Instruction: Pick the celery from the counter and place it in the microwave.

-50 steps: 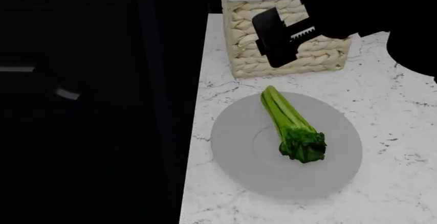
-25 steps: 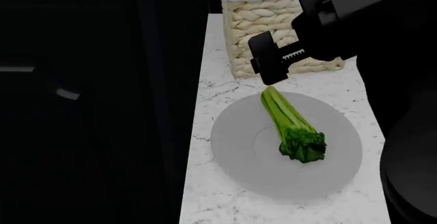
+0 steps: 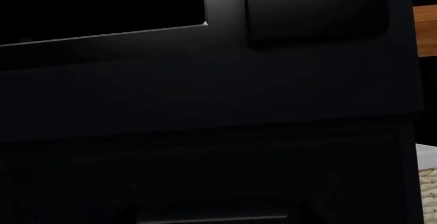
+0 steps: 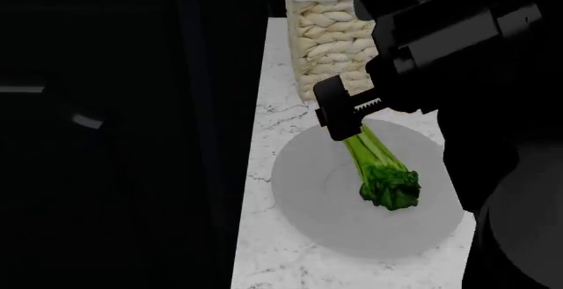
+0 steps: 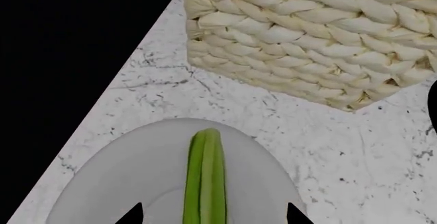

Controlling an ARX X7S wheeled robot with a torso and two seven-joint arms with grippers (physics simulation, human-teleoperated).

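The celery (image 4: 380,167) lies on a round grey plate (image 4: 308,193) on the white marble counter (image 4: 264,249), leafy tuft toward me. My right gripper (image 4: 350,119) hangs open just above its pale stalk end. In the right wrist view the stalk (image 5: 204,173) runs between the two black fingertips (image 5: 133,216), untouched, and the gripper (image 5: 213,218) straddles it. The left wrist view is almost all black: a dark appliance front with a window and a panel, the microwave (image 3: 225,81). My left gripper (image 3: 215,216) shows only as faint, wide-apart tips.
A woven cream basket (image 4: 334,45) stands on the counter right behind the plate, close to the right arm. The counter's left edge (image 4: 250,170) drops into darkness. My right arm covers the counter's right side.
My right gripper has come down and to the left from in front of the basket to the celery's stalk end. The celery and plate have not moved.
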